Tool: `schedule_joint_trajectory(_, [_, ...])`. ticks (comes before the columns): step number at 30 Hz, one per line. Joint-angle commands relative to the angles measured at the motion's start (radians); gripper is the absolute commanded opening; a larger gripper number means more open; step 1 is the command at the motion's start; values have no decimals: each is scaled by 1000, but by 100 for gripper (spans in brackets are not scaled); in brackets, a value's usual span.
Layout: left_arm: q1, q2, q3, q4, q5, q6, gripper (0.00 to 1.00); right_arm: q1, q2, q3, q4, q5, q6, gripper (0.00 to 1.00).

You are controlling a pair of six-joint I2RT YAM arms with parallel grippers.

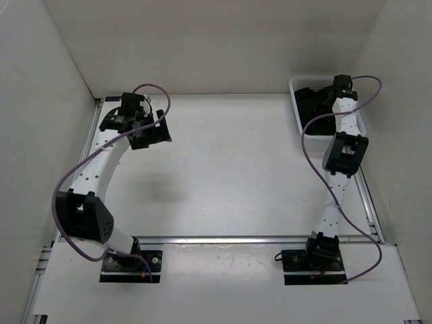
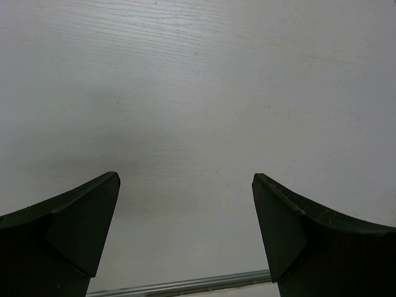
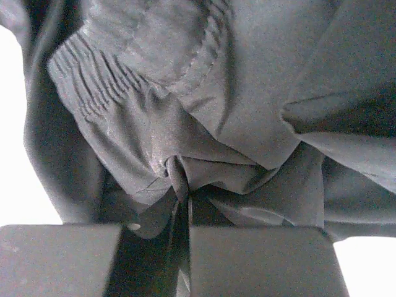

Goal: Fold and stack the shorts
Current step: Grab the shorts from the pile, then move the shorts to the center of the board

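Black shorts [image 1: 312, 106] lie crumpled in a white basket [image 1: 295, 84] at the back right of the table. My right gripper [image 1: 337, 91] reaches down into the basket. In the right wrist view the dark cloth with its gathered waistband [image 3: 99, 86] fills the picture, and my right gripper [image 3: 184, 204] is shut on a pinched fold of the shorts [image 3: 176, 170]. My left gripper [image 1: 154, 131] hovers over the bare table at the back left; in the left wrist view it [image 2: 185, 185] is wide open and empty.
White walls enclose the table on three sides. A metal rail [image 1: 236, 238] runs along the table's near edge, and another [image 2: 185, 286] shows in the left wrist view. Purple cables loop off both arms.
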Motion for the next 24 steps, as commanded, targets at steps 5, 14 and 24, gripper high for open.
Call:
schedule_joint_trajectory(5, [7,-48,47,-21,3,13,100,11,-289,31,63,-52,8,0])
schedule_joint_trajectory(14, [16,-114,112,-76,12,-15,100,204,-731,31,63,-190,-50,0])
schedule_joint_trajectory(24, [160,-217,227,-145,-17,-33,100,467,-1042,-183,63,-255,-55,0])
